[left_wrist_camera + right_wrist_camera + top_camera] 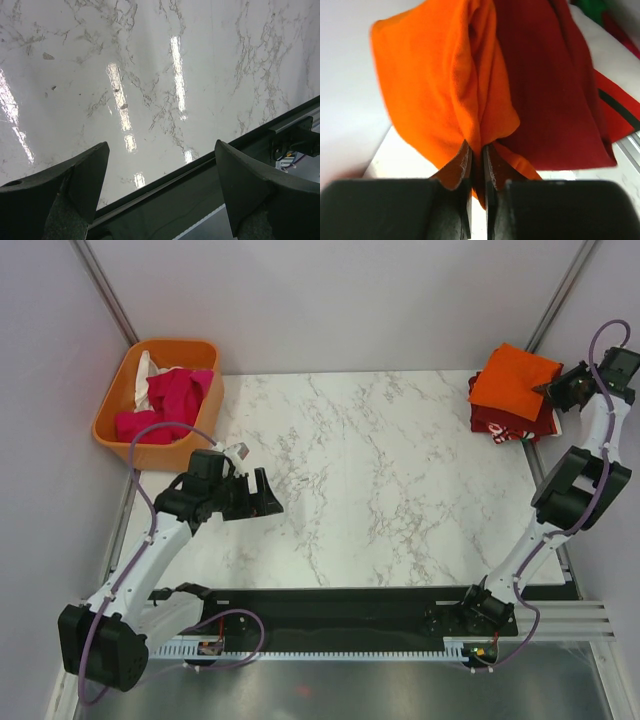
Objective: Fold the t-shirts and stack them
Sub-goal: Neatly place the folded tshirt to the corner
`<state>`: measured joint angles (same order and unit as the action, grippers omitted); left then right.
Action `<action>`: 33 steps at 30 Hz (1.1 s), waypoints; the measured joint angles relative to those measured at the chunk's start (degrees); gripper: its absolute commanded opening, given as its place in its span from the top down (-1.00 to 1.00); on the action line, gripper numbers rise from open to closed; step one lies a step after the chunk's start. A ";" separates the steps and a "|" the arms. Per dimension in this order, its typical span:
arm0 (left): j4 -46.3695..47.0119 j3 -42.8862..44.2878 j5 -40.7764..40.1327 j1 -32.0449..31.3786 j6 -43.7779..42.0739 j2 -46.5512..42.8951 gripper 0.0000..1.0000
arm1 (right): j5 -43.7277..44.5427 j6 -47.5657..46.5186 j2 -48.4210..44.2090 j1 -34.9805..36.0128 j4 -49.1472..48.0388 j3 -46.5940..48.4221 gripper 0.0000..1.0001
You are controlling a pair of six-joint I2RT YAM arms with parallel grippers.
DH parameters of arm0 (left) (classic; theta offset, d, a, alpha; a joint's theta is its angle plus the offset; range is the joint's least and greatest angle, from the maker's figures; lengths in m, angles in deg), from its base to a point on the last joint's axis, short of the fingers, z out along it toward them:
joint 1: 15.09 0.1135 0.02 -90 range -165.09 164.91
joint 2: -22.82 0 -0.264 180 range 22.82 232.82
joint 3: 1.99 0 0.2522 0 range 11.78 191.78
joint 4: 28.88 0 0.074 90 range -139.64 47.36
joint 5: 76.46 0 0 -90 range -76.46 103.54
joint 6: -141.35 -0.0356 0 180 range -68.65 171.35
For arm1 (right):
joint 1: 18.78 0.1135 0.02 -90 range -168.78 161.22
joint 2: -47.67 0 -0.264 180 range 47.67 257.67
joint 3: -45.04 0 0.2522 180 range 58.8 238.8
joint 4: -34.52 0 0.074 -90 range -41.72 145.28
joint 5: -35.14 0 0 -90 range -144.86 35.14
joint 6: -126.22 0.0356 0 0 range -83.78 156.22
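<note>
**Top external view**
- Table (400, 490): white marble-patterned top, fills the centre of the frame.
- Basket (150, 452): orange plastic, upper left, on the table's upper left corner.
  - It holds a crumpled magenta t-shirt (175, 390).
  - A white t-shirt (145, 365) lies against the basket's far left wall.
- Stack of folded shirts: upper right corner of the table.
  - Orange t-shirt (512, 380) lies on top.
  - Dark red t-shirt (485, 415) lies below it.
  - Patterned t-shirt (512, 433), red and white, shows at the stack's lower edge.
- Left gripper (268, 495): left of centre, above bare table, well apart from the basket and the stack. Jaws spread, nothing between them.
- Right gripper (548, 390): at the right edge of the stack, touching the orange t-shirt's side.

**Left wrist view**
- Left gripper (161, 147): two dark jaws in the lower left and lower right corners, set wide apart and released. Only glossy table (200, 60) shows between them.
- Rail (225, 165): dark, crosses the lower right diagonally along the table edge.

**Right wrist view**
- Right gripper (477, 150): lower centre. Jaws nearly together with a thin slit between them, pinching a hanging fold of the orange t-shirt (440, 90).
- The orange cloth bunches upward from the jaw tips into the upper left.
- Dark red t-shirt (545, 90): just right of the orange one, touching it.
- Patterned t-shirt (615, 112): right edge of the frame, red with a dark stripe, under the dark red one.
</note>
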<state>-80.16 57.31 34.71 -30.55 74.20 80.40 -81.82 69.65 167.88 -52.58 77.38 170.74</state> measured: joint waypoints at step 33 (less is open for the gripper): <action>0.17 0.00 0.11 0.00 0.00 -3.54 -0.89 | 37.97 -12.79 -1.53 6.45 2.60 25.31 -0.96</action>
<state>-79.99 57.31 34.82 -30.55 74.20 76.86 -43.86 56.87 166.35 -46.14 79.98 196.05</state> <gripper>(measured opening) 0.941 0.979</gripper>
